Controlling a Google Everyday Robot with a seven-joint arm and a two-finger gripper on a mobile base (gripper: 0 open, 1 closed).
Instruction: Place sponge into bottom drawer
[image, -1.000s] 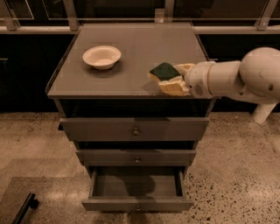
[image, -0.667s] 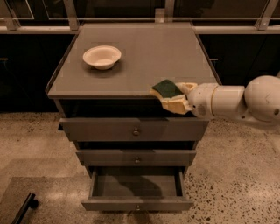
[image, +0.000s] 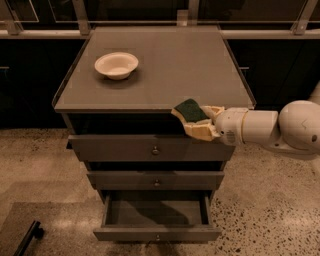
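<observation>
Gripper (image: 194, 121), clamping sponge (image: 189, 110), moved forward past cabinet top (image: 165, 70) edge; bottom drawer (image: 156, 234) open.

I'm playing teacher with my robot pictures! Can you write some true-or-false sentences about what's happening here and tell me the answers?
1. The tool grips the sponge by the front edge of the cabinet top. True.
2. The bottom drawer is shut. False: it stands pulled open.
3. The bowl sits on the cabinet top. True.
4. The sponge lies inside the bottom drawer. False: the tool holds it high above that drawer.
</observation>
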